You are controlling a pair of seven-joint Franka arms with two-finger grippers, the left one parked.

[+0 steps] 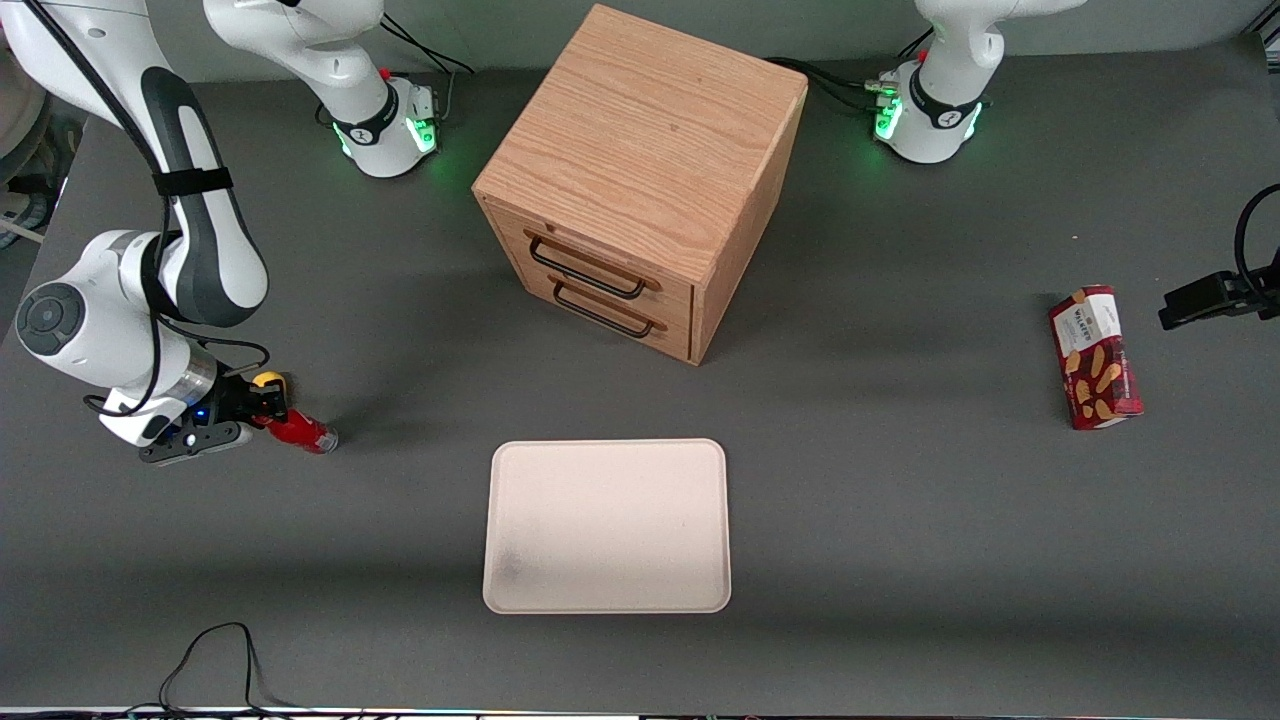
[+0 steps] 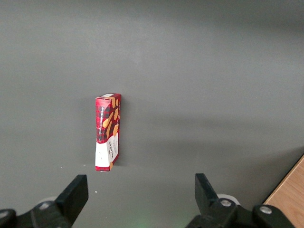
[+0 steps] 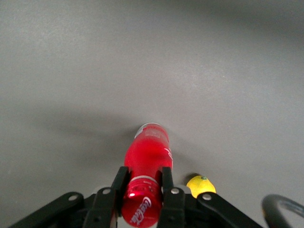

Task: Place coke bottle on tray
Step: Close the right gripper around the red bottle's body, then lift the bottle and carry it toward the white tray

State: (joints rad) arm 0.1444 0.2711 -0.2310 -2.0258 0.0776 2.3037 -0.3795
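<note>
The coke bottle point(image 1: 300, 431) is small and red with a silvery base; it stands upright on the grey table at the working arm's end. My right gripper point(image 1: 268, 409) is shut on its cap end. In the right wrist view the two black fingers point(image 3: 119, 180) press on the red cap and neck of the bottle point(image 3: 147, 152), and the gripper point(image 3: 142, 183) holds it with the base pointing away. The cream tray point(image 1: 607, 525) lies flat nearer the front camera than the cabinet, well apart from the bottle, with nothing on it.
A small yellow lemon-like object point(image 1: 266, 380) sits right beside the gripper, also in the right wrist view point(image 3: 201, 185). A wooden two-drawer cabinet point(image 1: 640, 180) stands mid-table. A red biscuit box point(image 1: 1095, 357) lies toward the parked arm's end.
</note>
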